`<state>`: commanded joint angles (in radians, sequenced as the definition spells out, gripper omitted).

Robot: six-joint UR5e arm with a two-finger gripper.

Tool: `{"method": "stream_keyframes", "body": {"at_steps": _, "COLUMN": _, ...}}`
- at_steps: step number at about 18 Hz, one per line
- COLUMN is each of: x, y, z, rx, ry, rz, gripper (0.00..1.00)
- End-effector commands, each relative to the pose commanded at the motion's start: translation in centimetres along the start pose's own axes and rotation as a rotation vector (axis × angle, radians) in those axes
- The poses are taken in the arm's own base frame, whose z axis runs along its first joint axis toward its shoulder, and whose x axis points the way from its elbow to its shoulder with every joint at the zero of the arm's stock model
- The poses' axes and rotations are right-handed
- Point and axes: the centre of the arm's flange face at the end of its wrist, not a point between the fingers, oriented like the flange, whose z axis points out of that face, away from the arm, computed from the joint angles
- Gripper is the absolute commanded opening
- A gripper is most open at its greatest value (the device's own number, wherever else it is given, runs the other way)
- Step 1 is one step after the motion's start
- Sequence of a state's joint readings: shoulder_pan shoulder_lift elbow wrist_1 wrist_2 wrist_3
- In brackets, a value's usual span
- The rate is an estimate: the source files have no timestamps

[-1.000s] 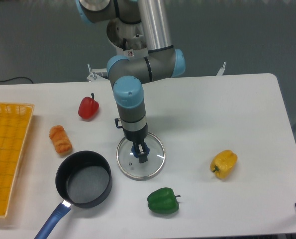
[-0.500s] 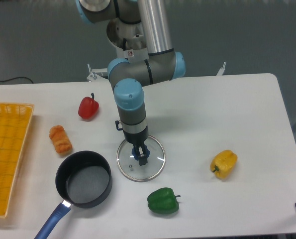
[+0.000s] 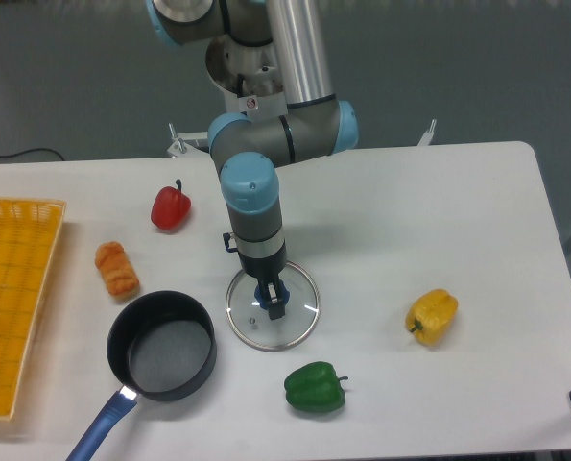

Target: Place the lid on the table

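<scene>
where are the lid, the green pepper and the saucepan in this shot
lid (image 3: 299,317), fixed camera view, on the clear glass right of the knob
green pepper (image 3: 314,388), fixed camera view, on the middle of its body
saucepan (image 3: 166,351), fixed camera view, on the inside bottom of the pan

This looks like a robotics lab: an industrial arm (image 3: 266,144) is mounted at the edge of a plain white counter (image 3: 439,211) against a bare grey wall, with toy peppers (image 3: 315,387) and a yellow mesh tray (image 3: 16,288) laid out.
</scene>
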<state>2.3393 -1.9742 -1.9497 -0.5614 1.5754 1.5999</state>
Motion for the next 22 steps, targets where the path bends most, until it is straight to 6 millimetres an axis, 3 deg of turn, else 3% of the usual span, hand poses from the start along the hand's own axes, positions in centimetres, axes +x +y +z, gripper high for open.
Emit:
{"method": "stream_keyframes", "body": {"at_steps": 9, "x": 0.07, "y": 0.01, "z": 0.43, "rx": -0.001, "ry": 0.008, "rz": 0.002, "gripper": 0.66}}
{"method": "stream_keyframes", "body": {"at_steps": 18, "x": 0.09, "y": -0.03, "z": 0.35, "rx": -0.006, "ry": 0.008, "rz": 0.003, "gripper": 0.98}}
{"method": "stream_keyframes", "body": {"at_steps": 22, "x": 0.12, "y": -0.05, "z": 0.0, "rx": -0.011, "ry": 0.008, "rz": 0.002, "gripper": 1.0}}
